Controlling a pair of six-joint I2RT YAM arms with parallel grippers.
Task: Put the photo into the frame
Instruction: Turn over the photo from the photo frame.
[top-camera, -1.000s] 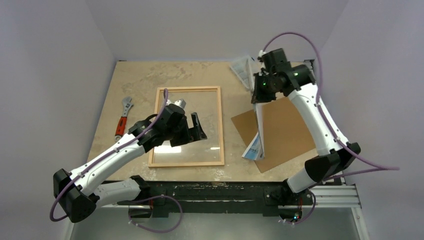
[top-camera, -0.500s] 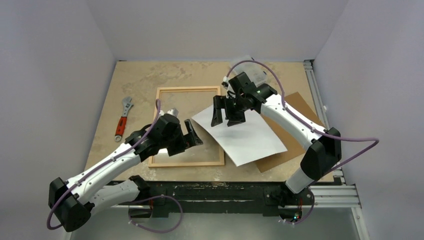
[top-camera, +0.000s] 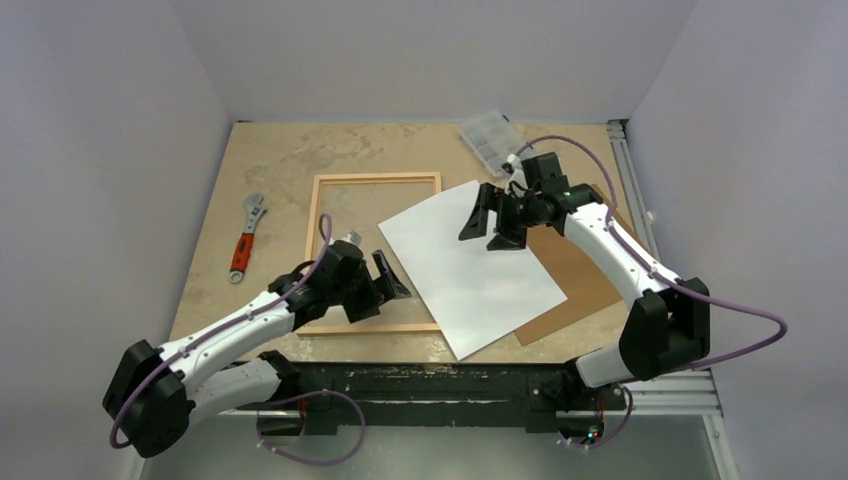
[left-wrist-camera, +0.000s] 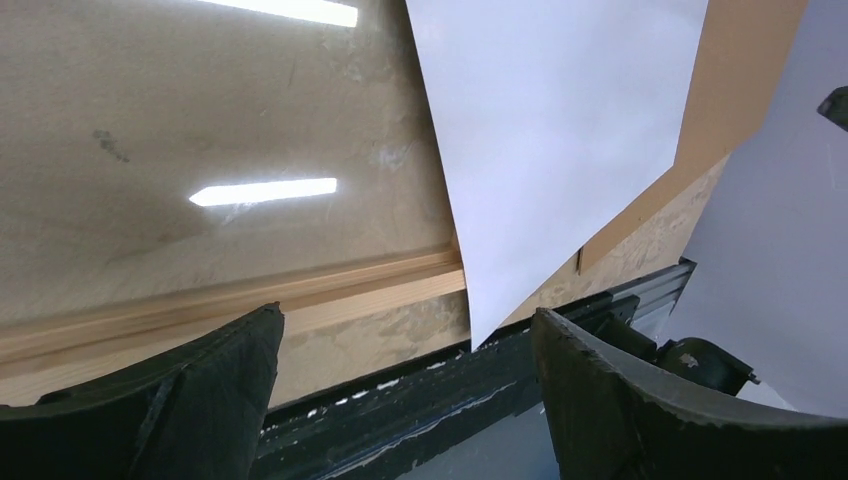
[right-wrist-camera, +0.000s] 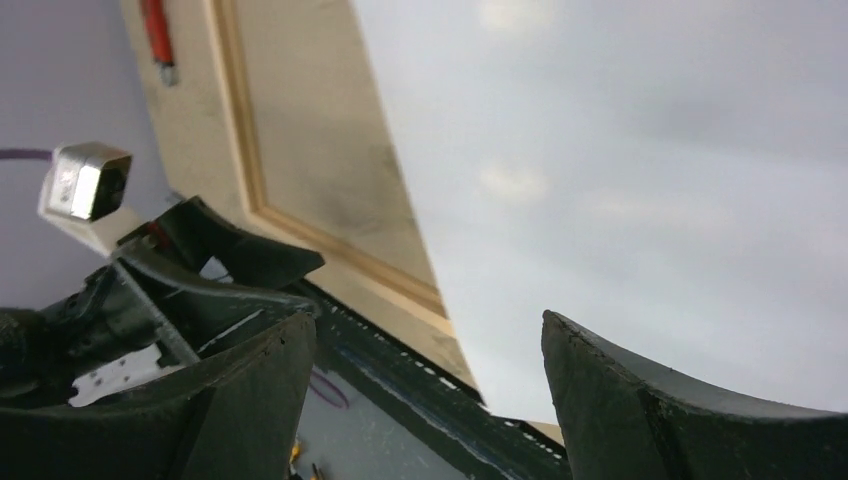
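Note:
The photo (top-camera: 470, 265) lies flat with its plain white back up, tilted. Its left part covers the right rail of the frame (top-camera: 378, 178) and its right part rests on the brown backing board (top-camera: 580, 265). My right gripper (top-camera: 490, 228) hovers open over the photo's far right corner, holding nothing. My left gripper (top-camera: 385, 285) stands open over the frame's near right part, just left of the photo's edge. The left wrist view shows the photo (left-wrist-camera: 560, 130) crossing the frame's near rail (left-wrist-camera: 300, 300). In the right wrist view the photo (right-wrist-camera: 620, 180) fills the right side beside the frame (right-wrist-camera: 250, 150).
A red-handled wrench (top-camera: 245, 238) lies left of the frame. A clear plastic box (top-camera: 488, 135) sits at the back, behind the right gripper. The table's near edge with the black rail (left-wrist-camera: 420, 400) lies close below the photo's near corner.
The right gripper swung the upright photo leftward, opened and let it go. The photo now lies flat across the frame's right side, and the right gripper has come down. The left gripper moved lower.

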